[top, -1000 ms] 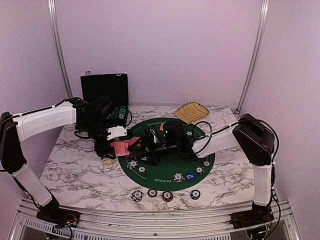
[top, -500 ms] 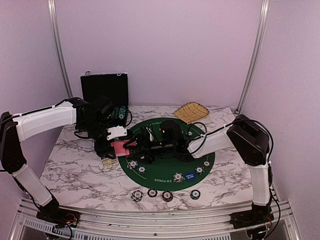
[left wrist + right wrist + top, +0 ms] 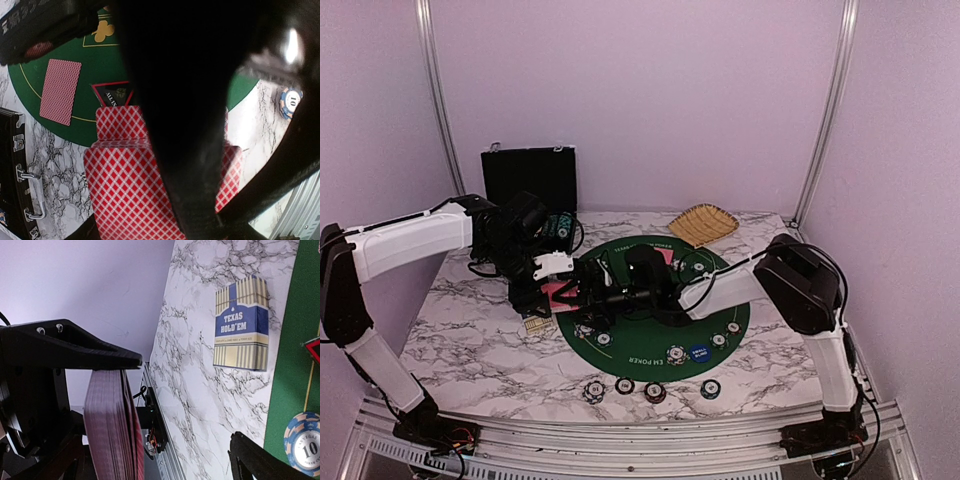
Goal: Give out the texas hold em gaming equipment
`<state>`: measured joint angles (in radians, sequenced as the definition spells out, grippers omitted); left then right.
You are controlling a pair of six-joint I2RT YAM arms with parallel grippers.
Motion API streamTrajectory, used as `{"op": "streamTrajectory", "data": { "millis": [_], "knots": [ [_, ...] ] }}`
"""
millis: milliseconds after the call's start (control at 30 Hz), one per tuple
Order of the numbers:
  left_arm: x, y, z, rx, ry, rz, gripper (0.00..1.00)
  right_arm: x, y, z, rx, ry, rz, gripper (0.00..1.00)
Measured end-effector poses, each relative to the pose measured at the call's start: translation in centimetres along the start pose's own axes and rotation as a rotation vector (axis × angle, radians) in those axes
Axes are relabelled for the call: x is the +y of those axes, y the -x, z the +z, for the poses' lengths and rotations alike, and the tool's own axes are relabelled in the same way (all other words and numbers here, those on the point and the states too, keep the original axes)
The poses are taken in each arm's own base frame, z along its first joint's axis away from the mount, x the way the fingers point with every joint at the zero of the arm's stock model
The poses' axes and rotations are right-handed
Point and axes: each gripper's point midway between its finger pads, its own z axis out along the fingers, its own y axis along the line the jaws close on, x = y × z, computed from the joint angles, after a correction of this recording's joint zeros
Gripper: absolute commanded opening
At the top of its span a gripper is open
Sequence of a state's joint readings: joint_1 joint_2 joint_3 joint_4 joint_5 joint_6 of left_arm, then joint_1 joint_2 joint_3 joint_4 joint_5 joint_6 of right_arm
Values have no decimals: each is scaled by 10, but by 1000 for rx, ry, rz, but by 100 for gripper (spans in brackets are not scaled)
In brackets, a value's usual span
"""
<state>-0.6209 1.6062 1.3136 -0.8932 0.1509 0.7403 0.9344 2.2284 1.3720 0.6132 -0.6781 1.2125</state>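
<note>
My left gripper [image 3: 556,291] is shut on a deck of pink-red-backed cards [image 3: 560,292], held above the left edge of the green poker mat [image 3: 650,372]. In the left wrist view the deck [image 3: 125,190] fills the lower part, half covered by a black finger of the right gripper. My right gripper [image 3: 590,302] is open right at the deck. In the right wrist view the deck [image 3: 111,430] shows edge-on at the left and one own finger [image 3: 250,460] at the lower right. A single card [image 3: 60,90] and the black-red triangular marker [image 3: 114,95] lie on the mat. Striped chips [image 3: 675,354] and a blue button [image 3: 698,352] lie near the mat's front.
A Texas Hold'em card box [image 3: 535,324] lies on the marble below the deck and also shows in the right wrist view [image 3: 241,330]. Several chips [image 3: 655,392] lie along the front edge. A black case [image 3: 529,177] stands at the back left, a tan woven basket [image 3: 702,224] at the back.
My right gripper has moved left across the mat until it reaches the deck. The left arm has held still with the deck.
</note>
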Motion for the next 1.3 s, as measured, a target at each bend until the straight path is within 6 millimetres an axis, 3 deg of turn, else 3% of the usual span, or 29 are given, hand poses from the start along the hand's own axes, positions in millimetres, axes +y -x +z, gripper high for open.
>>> {"op": "streamTrajectory", "data": {
  "millis": [767,933,1300],
  "knots": [
    [-1,0,0,-2,-6,0,2,6,6,27,35,48,13,99],
    [-1,0,0,-2,-6,0,2,5,6,27,37,46,15,99],
    [-1,0,0,0,-3,0,2,-9,12,15,20,23,34,88]
  ]
}}
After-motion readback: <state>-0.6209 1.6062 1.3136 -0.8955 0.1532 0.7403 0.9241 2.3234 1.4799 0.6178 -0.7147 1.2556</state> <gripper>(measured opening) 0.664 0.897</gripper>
